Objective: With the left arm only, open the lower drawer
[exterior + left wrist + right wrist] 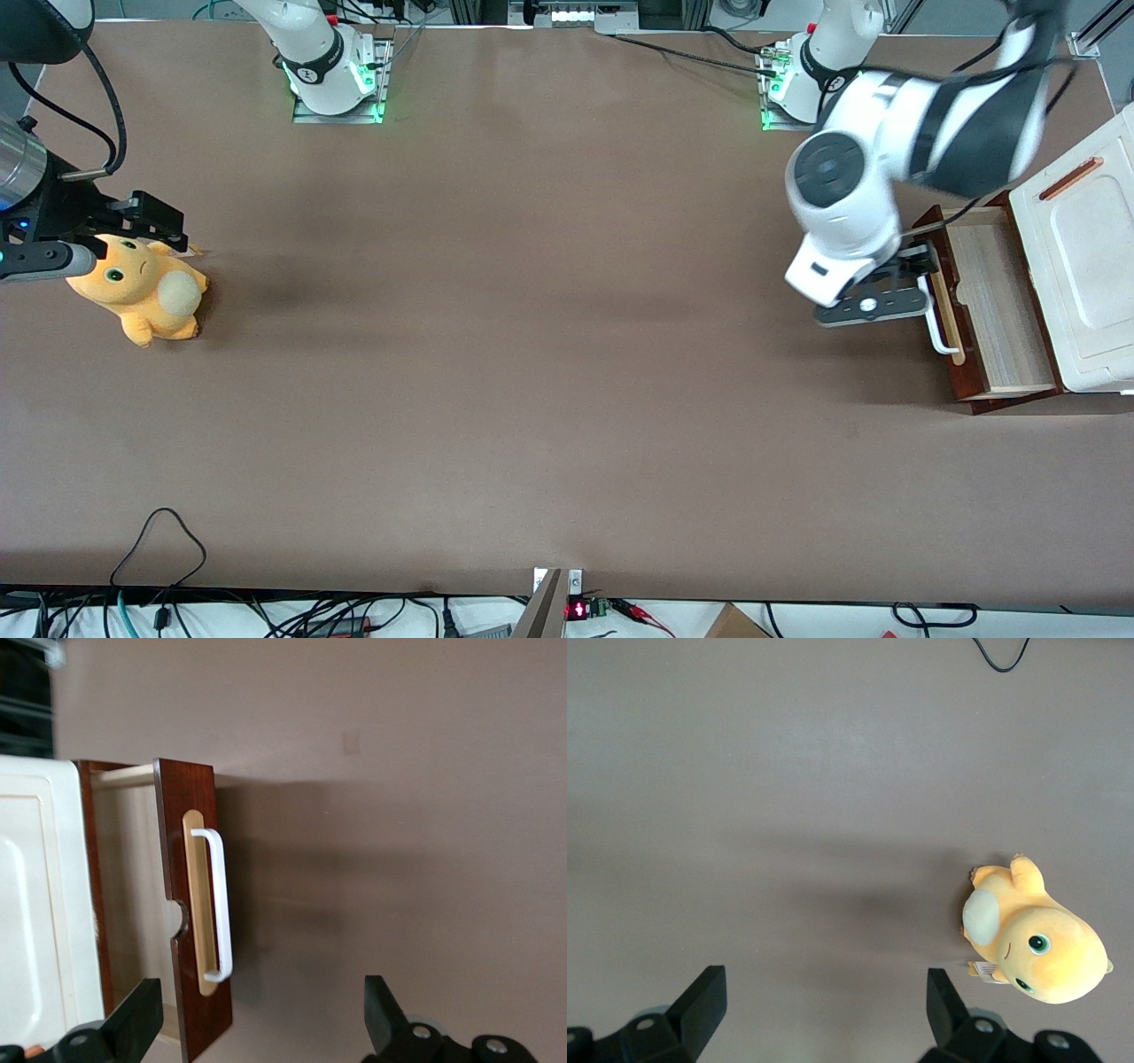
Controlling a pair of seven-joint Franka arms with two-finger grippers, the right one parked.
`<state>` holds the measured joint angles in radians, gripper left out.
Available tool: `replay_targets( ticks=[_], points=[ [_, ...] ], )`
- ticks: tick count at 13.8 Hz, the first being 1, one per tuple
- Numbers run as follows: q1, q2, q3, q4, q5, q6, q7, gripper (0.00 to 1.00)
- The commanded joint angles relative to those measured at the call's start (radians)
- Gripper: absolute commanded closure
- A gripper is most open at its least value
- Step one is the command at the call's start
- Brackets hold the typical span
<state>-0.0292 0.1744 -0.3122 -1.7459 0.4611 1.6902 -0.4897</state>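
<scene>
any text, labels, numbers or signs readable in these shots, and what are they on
Nothing can be read with certainty.
Red lit digits on a small display at the table edge nearest the front camera: too small to read.
No text shows on the lower drawer, the plush toy or the left arm's open gripper, which hangs above the drawer front.

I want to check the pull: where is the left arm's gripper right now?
The gripper is open at the working arm's end of the table, just in front of the pulled-out lower drawer, beside its white handle without gripping it.
</scene>
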Motion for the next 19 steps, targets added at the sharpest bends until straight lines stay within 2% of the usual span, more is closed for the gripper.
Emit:
replay_targets(
  ticks=[1, 3, 4, 5, 19],
  points=[
    [0.005, -0.059, 0.122, 0.054, -0.23, 0.005, 0.176, 0.0],
    [-0.001, -0.093, 0.24, 0.065, -0.396, 0.003, 0.319, 0.0],
    [-0.002, -0.101, 0.277, 0.065, -0.441, 0.003, 0.385, 0.0],
    [-0.002, -0.111, 0.289, 0.065, -0.455, 0.002, 0.417, 0.0],
    [0.003, -0.119, 0.283, 0.079, -0.46, -0.015, 0.422, 0.0]
  ],
)
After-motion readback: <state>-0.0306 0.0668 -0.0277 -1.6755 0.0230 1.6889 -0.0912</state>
